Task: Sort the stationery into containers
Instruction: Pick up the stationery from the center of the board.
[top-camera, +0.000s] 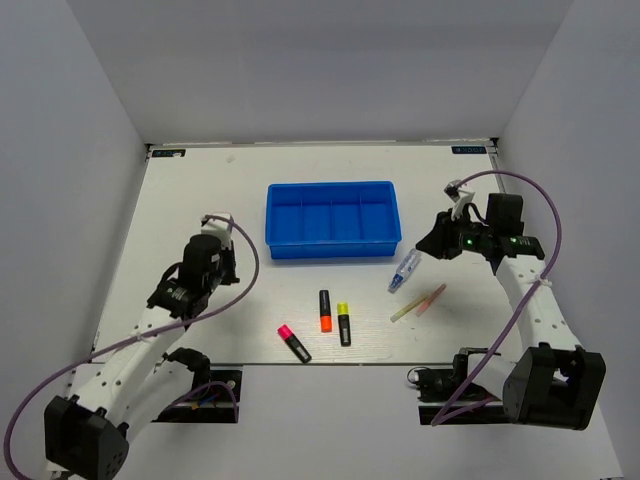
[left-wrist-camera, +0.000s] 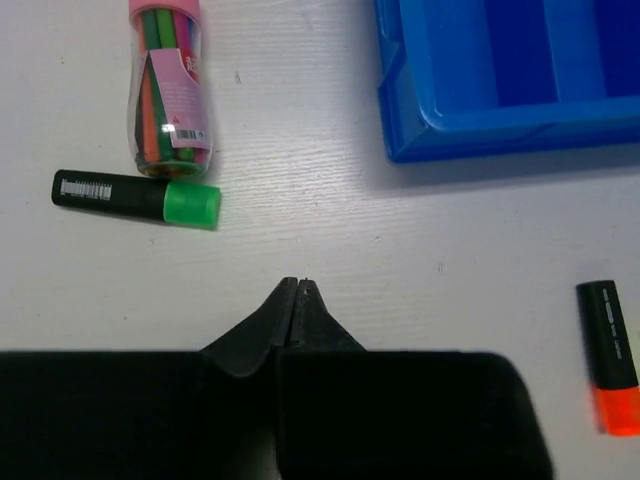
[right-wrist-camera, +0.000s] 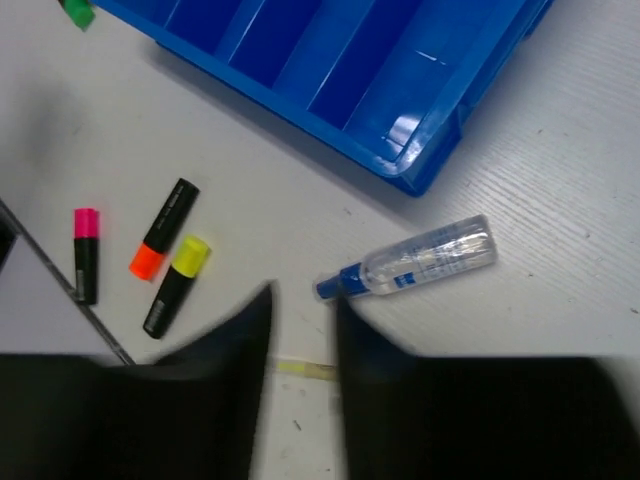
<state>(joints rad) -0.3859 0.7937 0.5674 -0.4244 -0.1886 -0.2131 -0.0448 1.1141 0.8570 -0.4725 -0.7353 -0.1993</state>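
The blue tray (top-camera: 333, 247) sits at mid-table, and its compartments look empty. In front of it lie a pink-capped highlighter (top-camera: 293, 342), an orange one (top-camera: 325, 310) and a yellow one (top-camera: 343, 323). A blue-and-white tube (right-wrist-camera: 415, 262) lies near the tray's right corner, with a pink stick (top-camera: 430, 298) and a pale-yellow stick (right-wrist-camera: 305, 369) beside it. A green-capped highlighter (left-wrist-camera: 140, 196) lies left of the tray. My left gripper (left-wrist-camera: 298, 285) is shut on nothing, hovering above bare table. My right gripper (right-wrist-camera: 303, 298) is slightly open, high above the table near the tube's clear end.
A clear jar of coloured pens with a pink lid (left-wrist-camera: 168, 90) lies on its side beside the green highlighter. White walls enclose the table on three sides. The table's near edge runs just below the highlighters.
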